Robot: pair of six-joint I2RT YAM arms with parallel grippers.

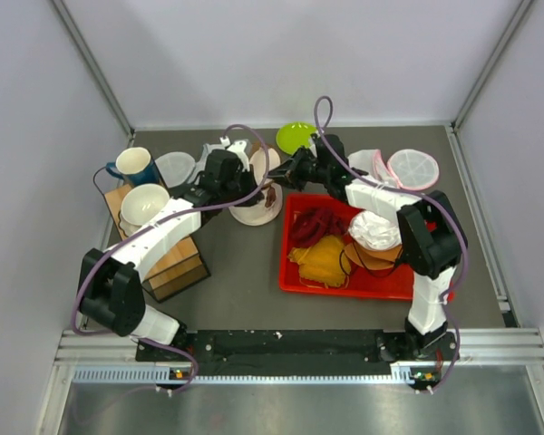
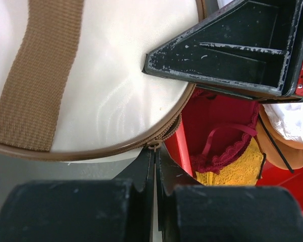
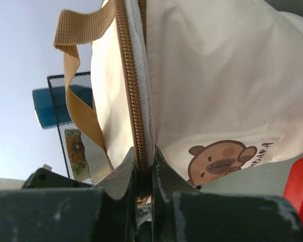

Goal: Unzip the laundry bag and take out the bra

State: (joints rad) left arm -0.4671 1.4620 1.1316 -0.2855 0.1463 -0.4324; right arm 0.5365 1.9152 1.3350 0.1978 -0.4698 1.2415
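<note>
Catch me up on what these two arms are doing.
Both arms are working the cream laundry bag. The left tool is pinched shut on its brown zipper rim; the right tool grips the zipper seam. The zipper looks closed where visible, and no black bra shows. A red tray of garments sits beside.

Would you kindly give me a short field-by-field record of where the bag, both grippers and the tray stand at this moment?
laundry bag: cream, brown trim, between both grippers
left gripper: shut on the bag's zipper edge
right gripper: shut on the zipper edge too
black bra: not in view
red tray: right of the bag, holding dark red garment, yellow garment, white garment
</note>
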